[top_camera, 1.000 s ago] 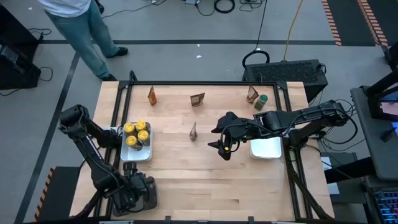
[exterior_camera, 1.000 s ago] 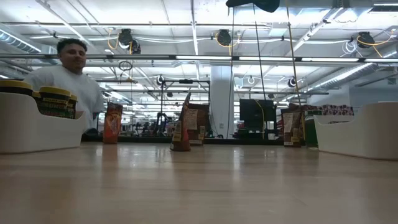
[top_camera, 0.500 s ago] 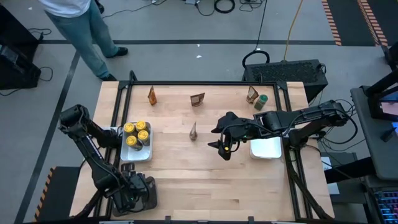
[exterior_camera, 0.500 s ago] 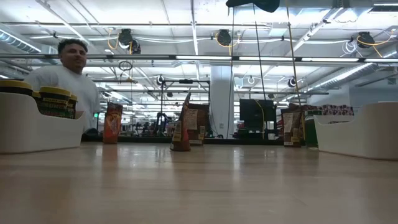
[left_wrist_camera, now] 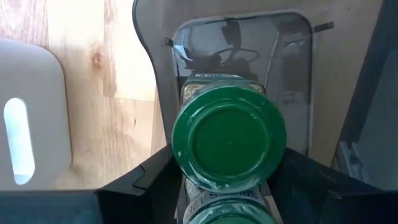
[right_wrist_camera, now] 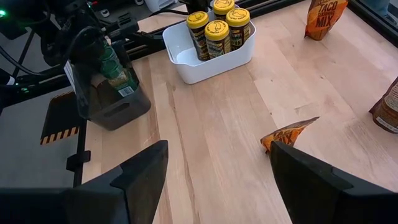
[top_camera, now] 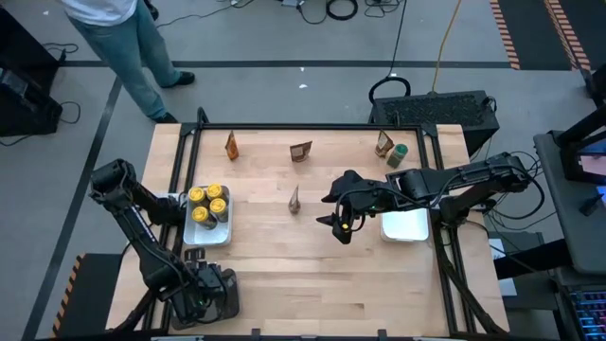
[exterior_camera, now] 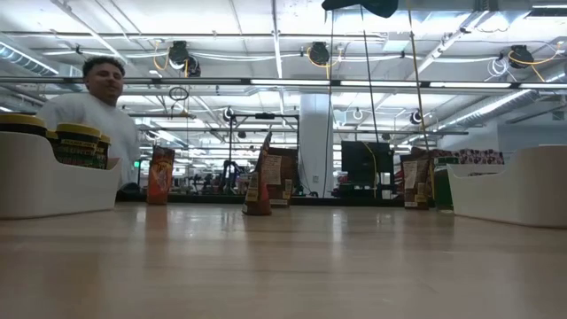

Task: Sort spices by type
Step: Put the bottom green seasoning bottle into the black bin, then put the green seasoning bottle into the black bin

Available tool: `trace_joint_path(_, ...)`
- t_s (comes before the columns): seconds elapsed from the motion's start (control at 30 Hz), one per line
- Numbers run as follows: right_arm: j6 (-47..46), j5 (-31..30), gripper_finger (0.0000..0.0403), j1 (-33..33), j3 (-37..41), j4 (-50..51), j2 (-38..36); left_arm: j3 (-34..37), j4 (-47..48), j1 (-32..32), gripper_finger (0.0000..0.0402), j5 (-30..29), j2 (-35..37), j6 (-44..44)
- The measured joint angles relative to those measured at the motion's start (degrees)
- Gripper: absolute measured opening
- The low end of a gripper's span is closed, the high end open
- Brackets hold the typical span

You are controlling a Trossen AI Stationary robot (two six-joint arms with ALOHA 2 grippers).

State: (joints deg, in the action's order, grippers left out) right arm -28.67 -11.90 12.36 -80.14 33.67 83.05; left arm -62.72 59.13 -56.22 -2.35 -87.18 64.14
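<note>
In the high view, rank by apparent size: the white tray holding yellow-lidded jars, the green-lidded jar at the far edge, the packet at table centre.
1. White tray
2. Centre packet
3. Green-lidded jar, close to the packet in size, so that order is unsure.

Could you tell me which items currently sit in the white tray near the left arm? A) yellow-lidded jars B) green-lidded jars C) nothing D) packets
A: the high view shows yellow-lidded jars standing inside the white tray, and the right wrist view confirms it.
</note>
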Motion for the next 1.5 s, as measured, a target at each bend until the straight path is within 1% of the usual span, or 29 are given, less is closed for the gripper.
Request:
trace_joint_path(0.07, 0.4, 0.0, 0.0265, 0.0, 0.0, 0.0, 0.0, 0.0, 0.1, 0.0, 0.0217, 0.3, 0.0, 0.0)
trace_joint_path(0.17, 0.8, 0.0, 0.0265, 0.0, 0.0, 0.0, 0.0, 0.0, 0.1, 0.0, 0.0233, 0.8, 0.0, 0.0)
trace_joint_path(0.47, 1.1, 0.0, 0.0265, 0.0, 0.0, 0.0, 0.0, 0.0, 0.3, 0.0, 0.0318, 1.5, -0.1, -0.1)
trace_joint_path(0.6, 1.3, 0.0, 0.0265, 0.0, 0.0, 0.0, 0.0, -0.2, -0.1, 0.0, 0.0343, 1.6, -0.1, -1.2)
trace_joint_path(0.73, 1.3, 0.0, 0.0265, 0.0, 0.0, 0.0, 0.0, -1.7, 0.8, 0.2, 0.0349, 1.4, -0.1, -3.3)
trace_joint_path(0.93, 1.4, 0.0, 0.0265, 0.0, 0.0, 0.0, 0.0, -4.2, 7.0, 1.5, 0.0350, 0.6, 0.9, -4.6)
trace_joint_path(1.07, 1.9, 0.0, 0.0265, 0.0, 0.0, 0.0, 0.0, -5.8, 9.3, 2.8, 0.0350, -2.9, 3.1, -5.0)
trace_joint_path(1.27, 2.3, -0.8, 0.0265, -0.3, 0.0, 0.2, 0.0, -6.1, 9.2, 6.3, 0.0350, -8.2, 8.0, -5.7)
trace_joint_path(1.4, 1.2, -1.7, 0.0265, -1.9, 0.0, 3.3, 0.0, -6.1, 7.7, 9.9, 0.0350, -11.7, 11.0, -8.2)
trace_joint_path(1.5, -0.5, -1.7, 0.0265, -3.9, 0.0, 6.9, 0.0, -6.1, 4.0, 13.3, 0.0350, -14.8, 12.5, -11.6)
